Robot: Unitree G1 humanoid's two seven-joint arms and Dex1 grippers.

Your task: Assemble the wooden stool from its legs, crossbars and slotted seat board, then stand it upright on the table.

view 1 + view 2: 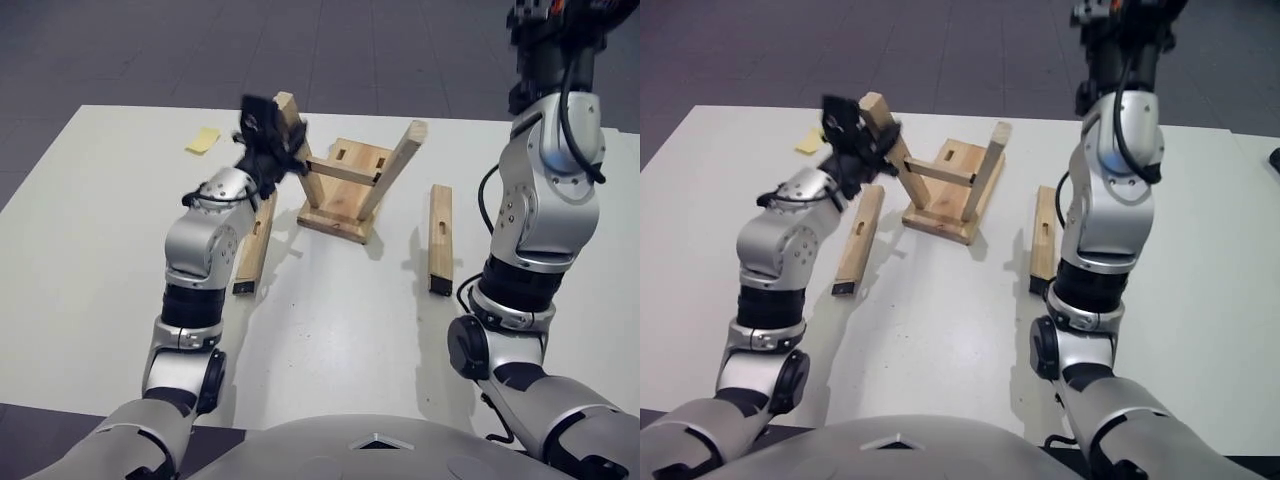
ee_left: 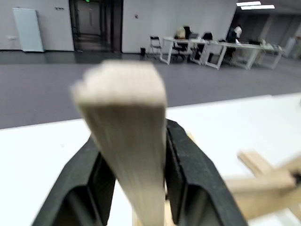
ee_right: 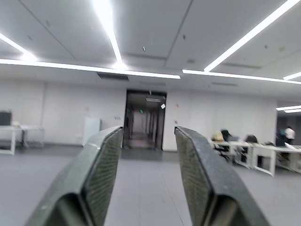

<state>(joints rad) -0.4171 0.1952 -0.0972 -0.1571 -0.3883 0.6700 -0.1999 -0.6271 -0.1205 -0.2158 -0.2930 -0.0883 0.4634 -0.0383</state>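
White table [image 1: 330, 330]. One loose leg [image 1: 256, 245] lies flat at 8 o'clock of the seat board, a second loose leg [image 1: 440, 238] flat at 3 o'clock, both apart from it. The seat board [image 1: 340, 215] lies flat mid-table with two legs standing up from it, joined by a crossbar [image 1: 345, 172]. The left gripper [image 1: 280, 143] is clamped on the top of the upright leg [image 2: 127, 141] on the 9 o'clock side. Yellow note [image 1: 203, 140] at the table's 11 o'clock. The right gripper [image 3: 148, 136] is raised at 2 o'clock, fingers partly open, holding nothing.

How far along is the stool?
Done: two legs and a crossbar stand on the seat board, upside down. In hand: left hand grips one standing leg; right hand open, raised. Left: two loose legs on the table to fit, then stand it upright.
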